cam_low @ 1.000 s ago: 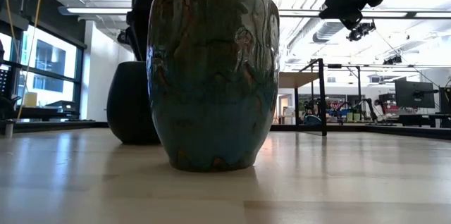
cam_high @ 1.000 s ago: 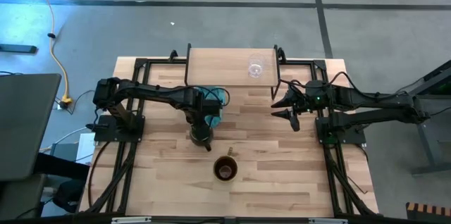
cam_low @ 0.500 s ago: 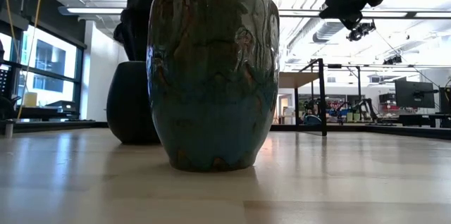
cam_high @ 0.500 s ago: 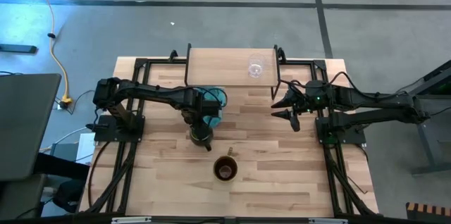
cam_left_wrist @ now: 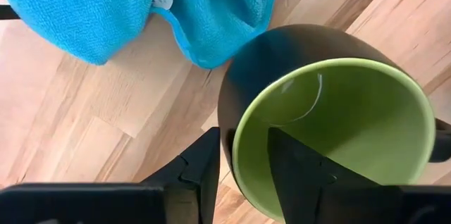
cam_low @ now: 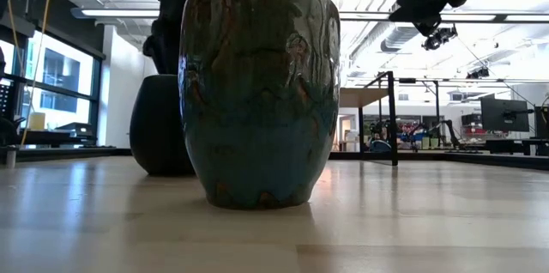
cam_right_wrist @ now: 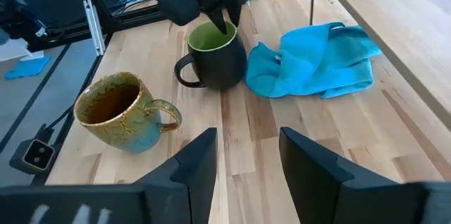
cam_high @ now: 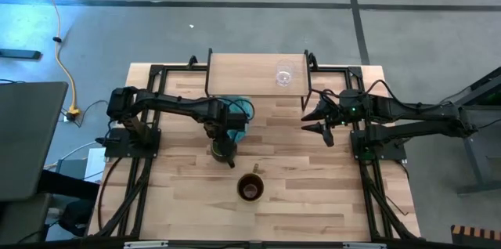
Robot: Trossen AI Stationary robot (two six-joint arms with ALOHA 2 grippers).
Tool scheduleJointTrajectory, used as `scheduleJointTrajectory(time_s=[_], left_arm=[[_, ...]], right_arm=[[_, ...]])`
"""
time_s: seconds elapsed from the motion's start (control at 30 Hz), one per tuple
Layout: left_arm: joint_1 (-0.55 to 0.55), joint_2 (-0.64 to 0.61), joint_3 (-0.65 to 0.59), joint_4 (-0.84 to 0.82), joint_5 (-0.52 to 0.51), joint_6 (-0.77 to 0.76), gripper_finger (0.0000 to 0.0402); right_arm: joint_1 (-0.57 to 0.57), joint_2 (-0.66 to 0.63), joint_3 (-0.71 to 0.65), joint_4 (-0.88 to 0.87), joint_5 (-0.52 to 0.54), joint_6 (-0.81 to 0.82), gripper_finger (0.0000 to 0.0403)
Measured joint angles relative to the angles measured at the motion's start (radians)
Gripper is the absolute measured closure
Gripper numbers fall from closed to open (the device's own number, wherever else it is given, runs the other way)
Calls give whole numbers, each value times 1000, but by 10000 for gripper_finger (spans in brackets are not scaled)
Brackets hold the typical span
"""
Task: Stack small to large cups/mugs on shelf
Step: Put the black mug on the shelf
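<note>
Glass cup [cam_high: 283, 75] on shelf [cam_high: 243, 73]; green mug [cam_right_wrist: 215, 56], brown mug [cam_right_wrist: 121, 111] upright on table.

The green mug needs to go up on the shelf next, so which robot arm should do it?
The left. Its end effector already straddles the green mug's rim, one finger inside and one outside. The right end effector hangs open and empty over bare table beside the shelf, away from the mug.

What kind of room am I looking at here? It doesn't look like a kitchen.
Most likely a robotics lab or workshop. Two dark robot arms sit on black metal frames bolted to a light plank wooden table, the bare grey concrete floor has a yellow cable across it, and exposed ceiling ducts and computer monitors show behind.
</note>
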Motion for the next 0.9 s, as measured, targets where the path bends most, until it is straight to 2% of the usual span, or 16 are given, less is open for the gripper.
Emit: scheduleJointTrajectory(time_s=[0.23,0.47,0.9], left_arm=[[0,-1,0,-12,-2,13,307],[0,-1,0,-14,-33,35,392],[0,-1,0,-11,-17,61,399]], right_arm=[[0,0,0,0,-3,-6,258],[0,0,0,0,-2,-7,258],[0,0,0,0,-2,0,258]])
